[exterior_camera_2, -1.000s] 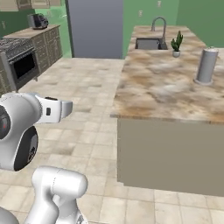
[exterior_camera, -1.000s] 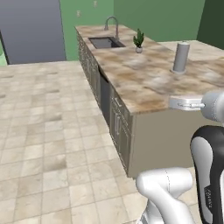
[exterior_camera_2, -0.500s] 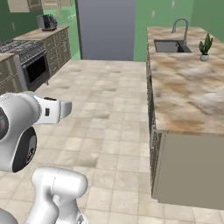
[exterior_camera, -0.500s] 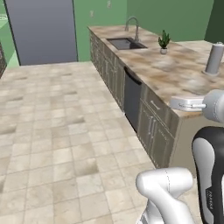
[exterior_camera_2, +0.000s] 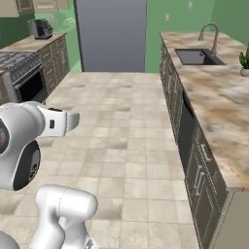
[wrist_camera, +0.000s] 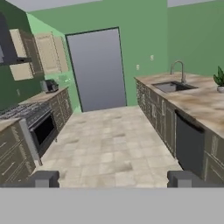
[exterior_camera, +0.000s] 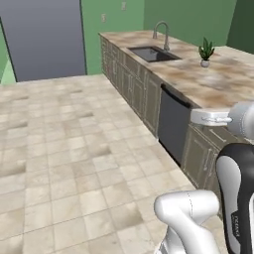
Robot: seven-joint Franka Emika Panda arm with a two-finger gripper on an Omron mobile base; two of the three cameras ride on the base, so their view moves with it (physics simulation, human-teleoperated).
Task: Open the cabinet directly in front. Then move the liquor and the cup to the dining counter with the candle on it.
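My gripper [wrist_camera: 113,179] is open, its two dark fingertips [wrist_camera: 43,178] wide apart with nothing between them, held above tiled floor. Beige panelled wall cabinets [wrist_camera: 51,53] hang far off at the upper left of the hand view; their handles are too small to make out. A long brown-and-beige marble counter [exterior_camera: 218,79] with a sink [exterior_camera: 151,53] runs along the right; I cannot tell whether it is the dining counter. The liquor, the cup and the candle are out of view.
A tall grey door [wrist_camera: 98,70] stands at the far wall. A stove [exterior_camera_2: 24,78] and a small dark appliance [exterior_camera_2: 40,29] are on the left. A potted plant [exterior_camera: 206,52] and a dark dishwasher front [exterior_camera: 173,121] belong to the right counter. Open tiled floor [exterior_camera_2: 121,126] lies between.
The whole picture has shifted: the base has turned left, so the marble counter slid right. The arm keeps its pose and the gripper stays open.
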